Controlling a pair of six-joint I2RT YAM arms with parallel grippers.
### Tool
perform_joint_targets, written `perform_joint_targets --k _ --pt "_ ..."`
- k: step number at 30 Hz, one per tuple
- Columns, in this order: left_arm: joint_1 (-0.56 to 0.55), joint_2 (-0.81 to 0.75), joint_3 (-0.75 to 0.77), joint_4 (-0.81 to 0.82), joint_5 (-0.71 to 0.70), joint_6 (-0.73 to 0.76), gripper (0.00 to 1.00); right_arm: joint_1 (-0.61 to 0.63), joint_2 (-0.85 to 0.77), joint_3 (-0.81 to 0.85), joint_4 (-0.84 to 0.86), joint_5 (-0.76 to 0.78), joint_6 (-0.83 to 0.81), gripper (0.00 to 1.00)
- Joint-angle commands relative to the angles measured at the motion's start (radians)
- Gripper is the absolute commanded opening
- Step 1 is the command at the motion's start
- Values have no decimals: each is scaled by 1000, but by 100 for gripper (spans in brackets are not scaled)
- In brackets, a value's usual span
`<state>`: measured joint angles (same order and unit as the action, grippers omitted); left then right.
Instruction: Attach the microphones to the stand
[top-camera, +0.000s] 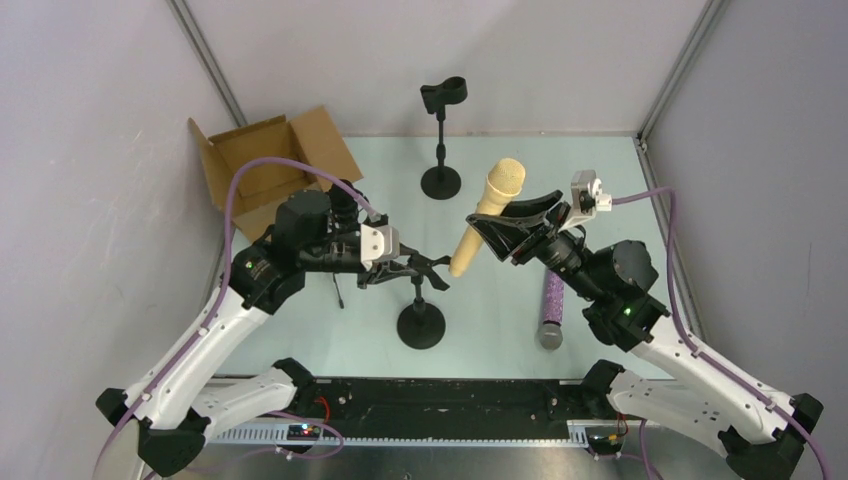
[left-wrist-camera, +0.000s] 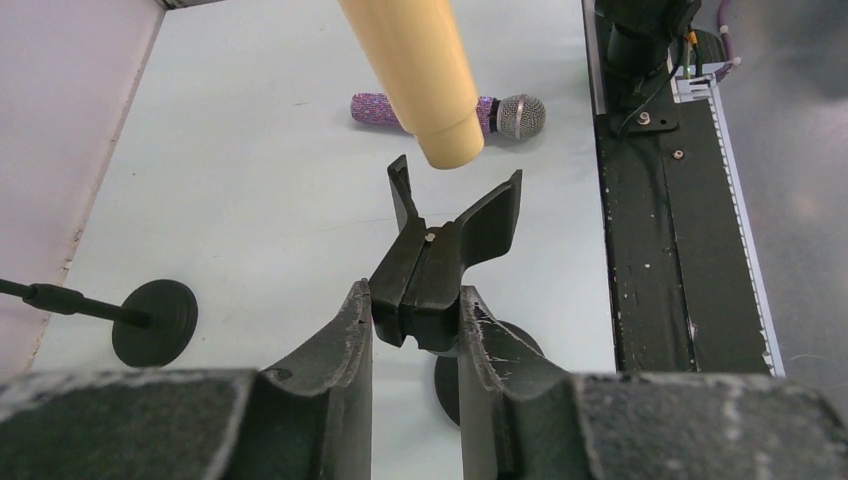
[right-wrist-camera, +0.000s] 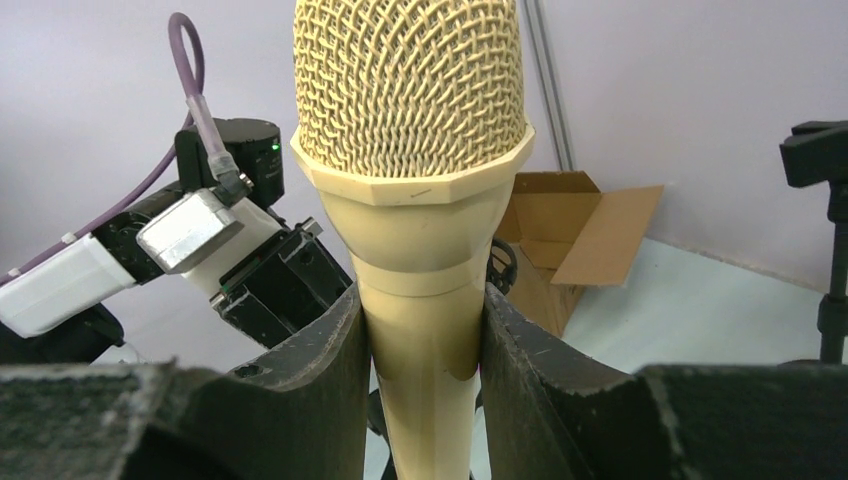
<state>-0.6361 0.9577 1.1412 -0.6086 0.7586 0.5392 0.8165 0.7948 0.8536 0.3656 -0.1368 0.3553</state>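
Observation:
My right gripper (top-camera: 508, 228) (right-wrist-camera: 420, 305) is shut on the body of the cream microphone (top-camera: 487, 212) (right-wrist-camera: 410, 150), holding it tilted above the table with its mesh head up and away. Its lower end (left-wrist-camera: 440, 100) hangs just above and beyond the forked clip (left-wrist-camera: 455, 225) of the near stand (top-camera: 421, 322). My left gripper (top-camera: 425, 268) (left-wrist-camera: 415, 297) is shut on the base of that clip, both fingers pressing its sides. The purple glitter microphone (top-camera: 552, 308) (left-wrist-camera: 450, 110) lies flat on the table to the right.
A second black stand (top-camera: 441, 140) (right-wrist-camera: 825, 200) with its own clip stands upright at the back centre; its round base (left-wrist-camera: 155, 322) shows in the left wrist view. An open cardboard box (top-camera: 265, 165) (right-wrist-camera: 570, 235) sits at the back left. Walls enclose three sides.

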Motion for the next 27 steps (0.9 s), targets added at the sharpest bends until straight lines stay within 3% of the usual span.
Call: perform_joint_targets --k 1,12,20,27 --pt "3 -5 2 -15 -64 6 10 46 -45 -58 136 152 -27 0" --pt "3 -3 -2 -14 -110 -26 2 252 -50 -210 325 460 -120 0" --pt "3 -9 -1 -13 -121 -54 2 434 47 -273 584 680 -285 0" --pt "4 -11 -3 -14 -132 -73 0 517 141 -295 749 812 -399 0"
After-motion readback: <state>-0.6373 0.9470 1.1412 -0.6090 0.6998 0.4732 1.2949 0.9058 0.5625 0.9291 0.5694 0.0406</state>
